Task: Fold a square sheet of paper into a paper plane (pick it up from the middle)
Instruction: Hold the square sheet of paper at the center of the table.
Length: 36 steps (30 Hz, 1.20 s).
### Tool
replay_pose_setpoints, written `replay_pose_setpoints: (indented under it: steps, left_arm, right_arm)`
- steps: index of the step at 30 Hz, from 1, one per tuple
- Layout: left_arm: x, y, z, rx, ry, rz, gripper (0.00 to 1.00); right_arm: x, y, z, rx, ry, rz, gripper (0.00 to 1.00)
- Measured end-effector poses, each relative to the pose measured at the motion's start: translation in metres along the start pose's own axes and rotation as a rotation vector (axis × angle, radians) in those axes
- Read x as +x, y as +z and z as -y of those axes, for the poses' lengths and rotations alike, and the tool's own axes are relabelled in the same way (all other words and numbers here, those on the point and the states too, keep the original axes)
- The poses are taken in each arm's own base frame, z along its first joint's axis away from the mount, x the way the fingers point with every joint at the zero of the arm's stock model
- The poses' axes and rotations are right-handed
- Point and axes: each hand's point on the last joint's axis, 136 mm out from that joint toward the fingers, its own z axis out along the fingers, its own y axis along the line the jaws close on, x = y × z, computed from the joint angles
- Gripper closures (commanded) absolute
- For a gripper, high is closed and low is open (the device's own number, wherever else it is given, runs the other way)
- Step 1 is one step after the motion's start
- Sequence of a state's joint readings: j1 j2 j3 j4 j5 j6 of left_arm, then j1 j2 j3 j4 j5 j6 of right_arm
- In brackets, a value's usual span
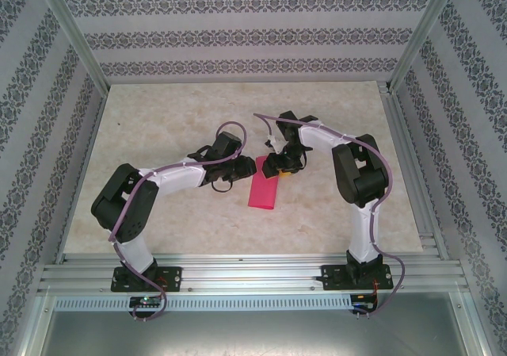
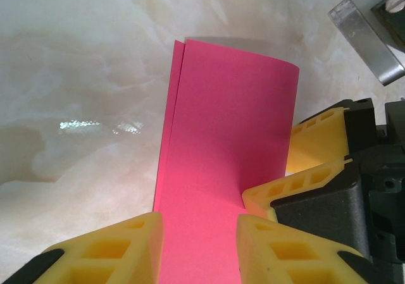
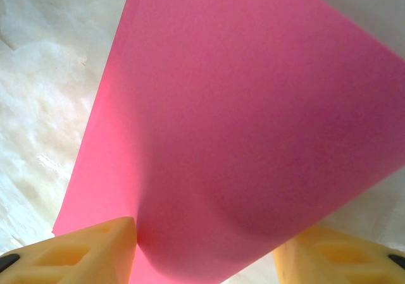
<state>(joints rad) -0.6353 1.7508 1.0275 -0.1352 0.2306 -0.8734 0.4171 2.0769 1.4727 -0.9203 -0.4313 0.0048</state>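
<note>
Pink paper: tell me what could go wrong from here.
1. The folded paper shows its two layers' edges offset at the far corner; creasing now would likely lock in a crooked fold.
2. It bows between the right fingers; closing could crumple it.
3. The left fingers sit close beside the right ones at one end; they might collide.

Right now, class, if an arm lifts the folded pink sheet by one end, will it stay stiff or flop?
Probably floppy: the pink sheet bows into a soft hump in the right wrist view. It is likely light and easily creased, as two thin layers show along its edge. If pushed, it may slide on the glossy table rather than stay put.
</note>
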Motion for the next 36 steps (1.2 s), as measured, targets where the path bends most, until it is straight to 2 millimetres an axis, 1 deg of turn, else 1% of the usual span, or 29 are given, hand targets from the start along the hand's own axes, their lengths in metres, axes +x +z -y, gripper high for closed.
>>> replay_pose_setpoints:
  steps: [3, 12, 27, 33, 36]
  left_arm:
    - [-0.001, 0.000, 0.002, 0.008, 0.001, 0.006, 0.64]
    - [0.006, 0.012, 0.002, 0.034, -0.029, -0.036, 0.64]
    - [0.006, 0.013, -0.007, 0.010, -0.053, -0.016, 0.66]
    - [0.006, 0.013, -0.007, 0.010, -0.053, -0.016, 0.66]
    - [0.007, 0.013, -0.006, 0.019, -0.053, -0.021, 0.70]
  right_arm:
    - [0.000, 0.001, 0.001, 0.003, 0.002, -0.002, 0.44]
    - [0.000, 0.003, 0.000, 0.011, -0.004, -0.007, 0.42]
    - [-0.001, 0.003, 0.000, 0.030, -0.006, -0.024, 0.41]
    - [0.000, 0.003, 0.000, 0.031, -0.004, -0.028, 0.41]
    - [0.000, 0.003, 0.000, 0.031, -0.004, -0.027, 0.41]
